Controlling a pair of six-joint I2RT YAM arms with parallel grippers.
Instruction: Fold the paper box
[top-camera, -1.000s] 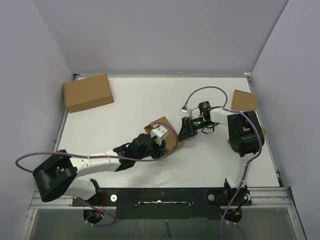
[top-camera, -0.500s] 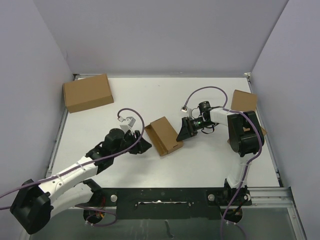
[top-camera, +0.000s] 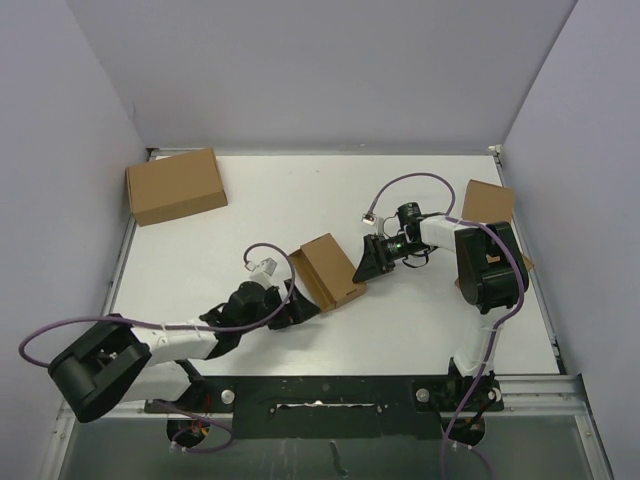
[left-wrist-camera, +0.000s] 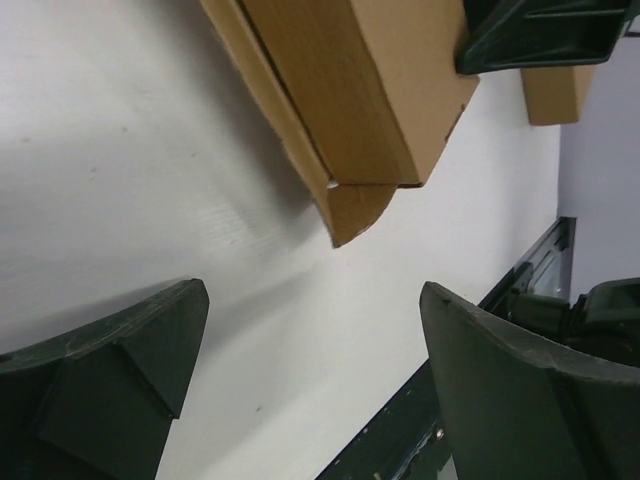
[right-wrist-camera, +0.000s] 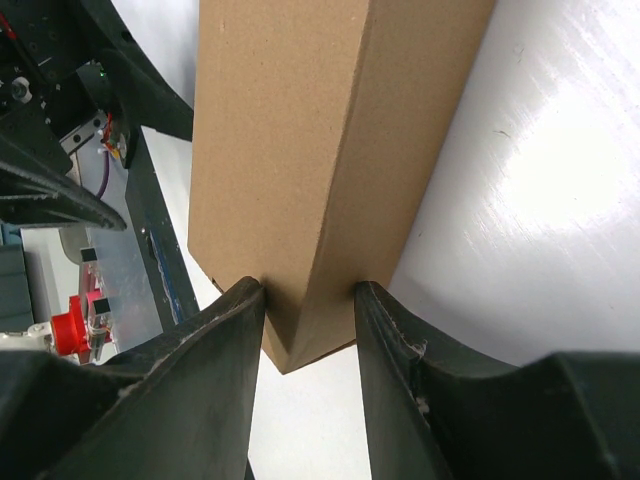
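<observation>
Your paper box (top-camera: 328, 270) lay near the middle of the tabletop (top-camera: 250, 210) as a small oblong box set at a slant, nearly closed. In the left wrist view a rounded tab at its near end stuck out past the corner, probably the piece left to tuck. Your right tool (top-camera: 366, 260) was clamped on the box's near right corner, its fingers pinching across it, which reads as an anchor so the box would not slide while the other corner got worked. Your left tool (top-camera: 302, 306) sat just short of the near left corner with its jaws spread wide and nothing between them, lined up to take the tab end. A second before, this left tool had been over the box's near end. Half a second before, it had pulled off to the left with its jaws narrower. Since then it had opened up and come back in low toward the corner. The box and the right tool had hardly shifted. The larger brown carton (top-camera: 175, 185) at the far left and the smaller brown box (top-camera: 487, 203) at the right stood well apart.
</observation>
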